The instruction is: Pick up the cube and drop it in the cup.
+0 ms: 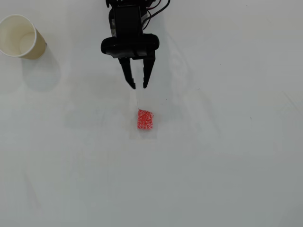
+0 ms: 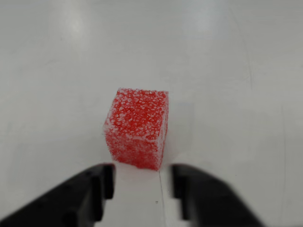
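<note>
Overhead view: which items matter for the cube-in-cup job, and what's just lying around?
Part of the job:
- small bright red speckled spongy cube, on the table
- cream-white paper cup, far left in the overhead view
- black two-finger gripper, open, short of the cube

Just lying about:
- nothing; only the bare white table and the arm's cables
</note>
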{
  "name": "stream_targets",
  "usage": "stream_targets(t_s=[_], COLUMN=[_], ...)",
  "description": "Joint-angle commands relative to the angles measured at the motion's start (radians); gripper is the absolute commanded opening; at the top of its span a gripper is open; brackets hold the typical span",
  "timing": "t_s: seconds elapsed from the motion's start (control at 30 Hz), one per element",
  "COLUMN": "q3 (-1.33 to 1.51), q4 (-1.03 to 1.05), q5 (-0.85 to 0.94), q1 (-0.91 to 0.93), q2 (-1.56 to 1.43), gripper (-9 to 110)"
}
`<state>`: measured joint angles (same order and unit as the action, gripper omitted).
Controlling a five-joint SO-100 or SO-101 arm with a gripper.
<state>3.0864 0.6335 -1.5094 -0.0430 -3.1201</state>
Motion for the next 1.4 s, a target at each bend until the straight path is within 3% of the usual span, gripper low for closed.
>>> stream_targets(t_s=[0.0,0.17,0.57,1.03,1.37], q3=[0.037,0.037,-0.029,-0.334,-0.403], q4=[-0.028,-0.040,-0.055,-0.176,-0.293], q5=[0.009,0.009,0.011,0.009,0.011], q1=[-0.012,-0.021,-0.049,-0.094,-0.107], q2=[-0.020,-0.020,0.017,0.448,0.672], gripper=[19,35,36,36,36])
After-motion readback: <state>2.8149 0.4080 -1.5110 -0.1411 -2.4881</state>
